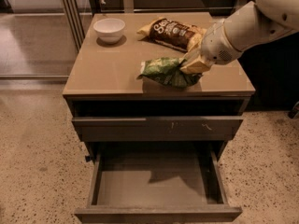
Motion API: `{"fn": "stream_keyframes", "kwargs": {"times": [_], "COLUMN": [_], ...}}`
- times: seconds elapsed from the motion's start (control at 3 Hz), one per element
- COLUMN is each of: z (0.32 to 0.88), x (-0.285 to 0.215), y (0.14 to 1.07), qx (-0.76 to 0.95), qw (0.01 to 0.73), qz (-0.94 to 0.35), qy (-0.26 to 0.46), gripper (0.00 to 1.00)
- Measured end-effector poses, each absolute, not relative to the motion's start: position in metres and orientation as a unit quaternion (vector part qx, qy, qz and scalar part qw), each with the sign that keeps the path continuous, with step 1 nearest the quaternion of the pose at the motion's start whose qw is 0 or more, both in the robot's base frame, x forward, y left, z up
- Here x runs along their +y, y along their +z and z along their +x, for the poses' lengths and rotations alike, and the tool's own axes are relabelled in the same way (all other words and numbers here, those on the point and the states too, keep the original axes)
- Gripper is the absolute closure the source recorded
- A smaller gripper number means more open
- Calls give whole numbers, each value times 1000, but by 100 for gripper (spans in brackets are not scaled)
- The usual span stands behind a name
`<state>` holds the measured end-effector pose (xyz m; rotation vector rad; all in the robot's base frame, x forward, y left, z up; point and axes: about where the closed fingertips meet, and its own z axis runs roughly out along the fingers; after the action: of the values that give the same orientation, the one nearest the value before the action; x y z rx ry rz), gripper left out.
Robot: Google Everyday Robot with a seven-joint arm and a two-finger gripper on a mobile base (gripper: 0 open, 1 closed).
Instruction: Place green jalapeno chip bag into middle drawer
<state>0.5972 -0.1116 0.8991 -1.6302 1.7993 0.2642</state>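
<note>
The green jalapeno chip bag (164,72) hangs just above the front part of the cabinet top, with its shadow on the surface under it. My gripper (194,66) is at the bag's right end, shut on it, with the white arm reaching in from the upper right. The middle drawer (154,213) is pulled open below, a deep grey box with nothing on its floor. Above it is a closed drawer front with pale scratch marks (187,125).
A larger brown-and-yellow chip bag (170,31) lies at the back of the cabinet top (98,73), just behind my gripper. A white bowl (109,29) stands at the back left. A glass partition is at the left, over speckled floor.
</note>
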Motion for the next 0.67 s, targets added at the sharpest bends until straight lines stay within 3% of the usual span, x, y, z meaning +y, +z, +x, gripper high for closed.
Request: {"fn": "stream_keyframes", "kwargs": {"times": [0.67], "z": [543], "x": [-105], "y": [919], "qx": [647], "qw": [308], "qz": [-681], "qy": [152], "gripper": [100]}}
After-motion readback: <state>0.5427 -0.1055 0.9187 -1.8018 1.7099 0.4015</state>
